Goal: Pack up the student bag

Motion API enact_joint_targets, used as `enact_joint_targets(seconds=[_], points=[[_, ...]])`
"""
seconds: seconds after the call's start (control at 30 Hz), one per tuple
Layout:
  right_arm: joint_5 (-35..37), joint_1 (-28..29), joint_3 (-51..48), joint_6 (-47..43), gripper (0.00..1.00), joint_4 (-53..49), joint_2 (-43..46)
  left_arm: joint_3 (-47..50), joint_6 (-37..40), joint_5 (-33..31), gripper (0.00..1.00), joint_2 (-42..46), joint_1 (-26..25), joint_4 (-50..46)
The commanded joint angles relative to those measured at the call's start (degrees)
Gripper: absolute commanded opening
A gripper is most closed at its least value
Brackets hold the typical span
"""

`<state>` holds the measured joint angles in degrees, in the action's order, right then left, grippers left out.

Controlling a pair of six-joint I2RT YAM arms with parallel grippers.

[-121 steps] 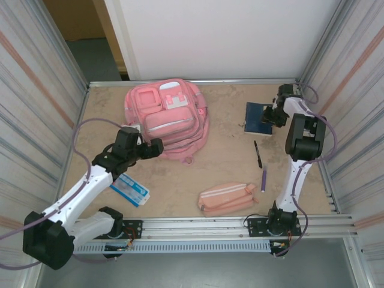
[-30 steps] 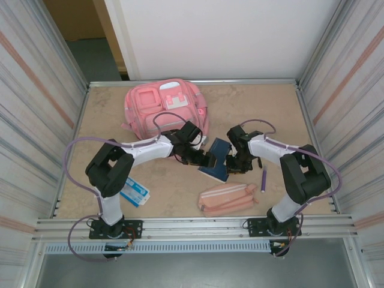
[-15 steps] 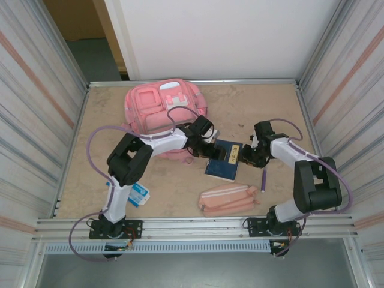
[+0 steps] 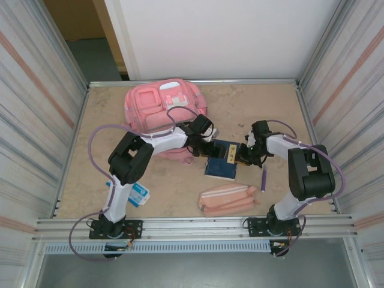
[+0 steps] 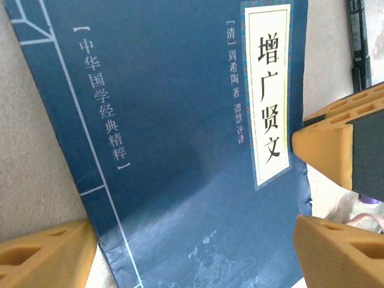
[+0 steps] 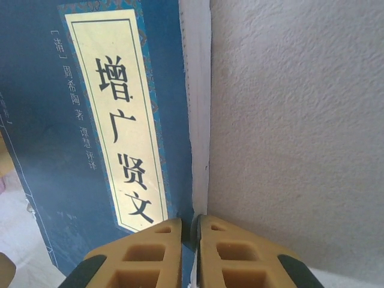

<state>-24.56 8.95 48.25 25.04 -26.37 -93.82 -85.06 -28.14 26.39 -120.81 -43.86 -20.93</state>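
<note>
Biggest worry here is the grip on the blue book [image 4: 219, 167]. The right gripper [image 6: 191, 231] has its jaws nearly closed on just the page edge near the middle of a long side. That's a thin pinch, so if it lifts, the book could swing down, fan open or slide right out. The left gripper [image 5: 193, 240] hangs over the cover with its jaws spread wide and nothing in them. Its fingers sit just beside the other gripper's finger, so a bump between the two looks possible, or a nudge that skews the book.

The student bag [image 4: 157, 111] lies flat at the far left of the table [image 4: 270, 108], pockets up, near the book but not touching it. I can't tell if the main compartment is open, and if it isn't, the book has nowhere to go.

Count:
- one bag
- one book
- one pink pencil pouch [image 4: 228, 199]
- one purple pen [image 4: 263, 179]
- one blue-and-white packet [image 4: 141, 193]
- maybe one black pen, the dark strip [image 5: 357, 42] in the left wrist view
</note>
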Motion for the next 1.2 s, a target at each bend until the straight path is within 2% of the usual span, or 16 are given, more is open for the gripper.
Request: enact_joint_targets(seconds=[0.0,0.2,0.3,0.4,0.5,0.63,0.8,0.97,1.1,1.17], points=[[0.92,0.01,0.77,-0.87,0.10,-1.37,-2.45,2.47,-2.10,0.69,0.85,0.31,-0.23,2.60],[-0.34,-0.67,1.76,-2.47,0.08,-1.11,-3.40,1.65,-2.16,-1.74,0.86,1.67,-0.08,-1.37],[-1.60,-1.07,1.97,-3.36,0.08,-1.29,-3.82,0.96,-0.58,3.32,0.84,1.30,-0.31,1.17],[-5.06,-1.45,1.85,-4.35,0.09,-0.64,-4.56,3.40,-0.76,6.41,0.82,4.44,-0.88,6.78],[-7.12,-1.73,1.85,-5.48,0.09,-0.83,-5.16,7.05,-3.18,7.98,0.78,7.75,-0.59,13.58],[-10.32,-2.46,1.50,-6.38,0.09,0.06,-5.50,7.65,-6.03,11.93,0.73,7.91,0.10,16.12],[-13.47,-3.65,0.61,-6.84,0.10,1.74,-4.03,7.51,-8.91,13.10,0.56,5.18,0.70,16.75],[-16.48,-3.96,-0.79,-8.44,0.15,3.59,0.50,9.31,-11.06,12.43,0.35,6.33,1.09,19.75],[-15.34,-3.61,-1.68,-6.90,0.31,5.34,7.93,9.93,-11.21,11.88,0.08,10.14,1.84,20.24],[-12.25,-2.85,-1.44,-5.50,0.37,5.06,13.20,10.35,-9.82,10.03,0.07,13.12,1.89,19.78]])
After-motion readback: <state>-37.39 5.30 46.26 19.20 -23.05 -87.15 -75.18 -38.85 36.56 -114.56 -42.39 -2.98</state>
